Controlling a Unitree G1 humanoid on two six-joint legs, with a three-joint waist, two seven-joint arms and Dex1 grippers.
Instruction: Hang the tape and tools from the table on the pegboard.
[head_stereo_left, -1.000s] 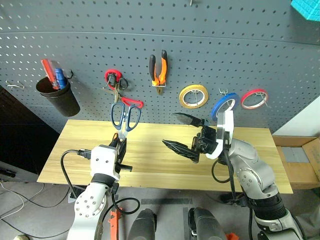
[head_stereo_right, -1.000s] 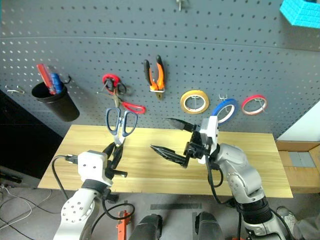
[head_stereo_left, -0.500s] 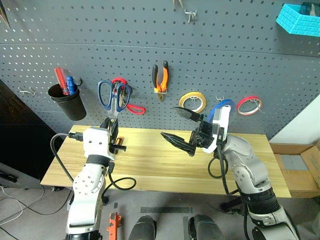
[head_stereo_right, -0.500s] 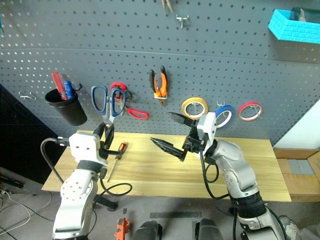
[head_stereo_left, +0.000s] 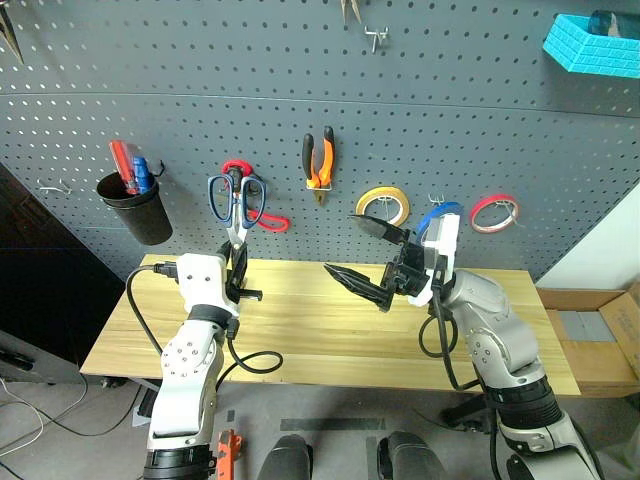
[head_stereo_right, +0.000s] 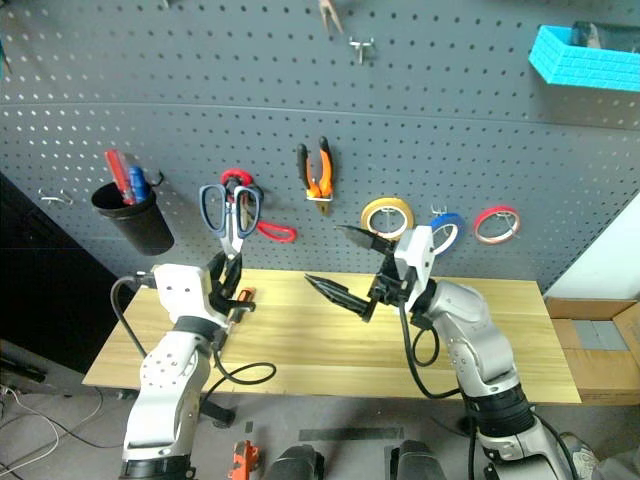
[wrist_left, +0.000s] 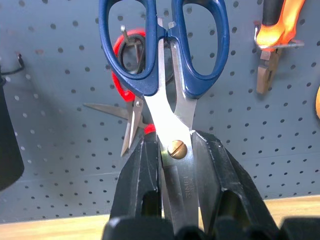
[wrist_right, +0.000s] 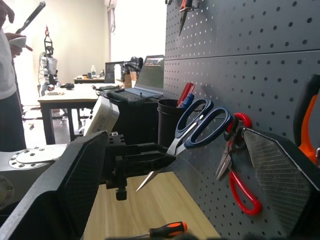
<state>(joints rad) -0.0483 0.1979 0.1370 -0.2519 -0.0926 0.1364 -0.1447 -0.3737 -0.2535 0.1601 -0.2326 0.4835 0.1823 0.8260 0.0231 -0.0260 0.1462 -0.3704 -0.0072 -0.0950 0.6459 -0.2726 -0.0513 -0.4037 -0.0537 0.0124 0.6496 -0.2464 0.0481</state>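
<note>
- A dark grey pegboard (head_stereo_left: 480, 110) stands behind a light wood table (head_stereo_left: 330, 345).
- The left gripper (wrist_left: 176, 165) pinches the scissors (head_stereo_left: 236, 205) at their pivot screw, steel blades down between the fingers, dark blue handle loops up, just in front of the board by the red scissors (head_stereo_left: 262, 218).
- The right gripper (head_stereo_left: 370, 255) hangs over the table with fingers spread wide, holding nothing.
- Orange-and-black pliers (head_stereo_left: 318, 160) and the blue tape (head_stereo_left: 437, 216) hang on hooks.
- The screwdriver (wrist_right: 159, 231) lies on the table.

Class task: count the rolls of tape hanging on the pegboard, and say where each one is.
3. All hang in a row on the pegboard, right of the pliers: the yellow roll nearest them, the blue tape in the middle, partly behind the right arm, and the red roll farthest right.
</note>
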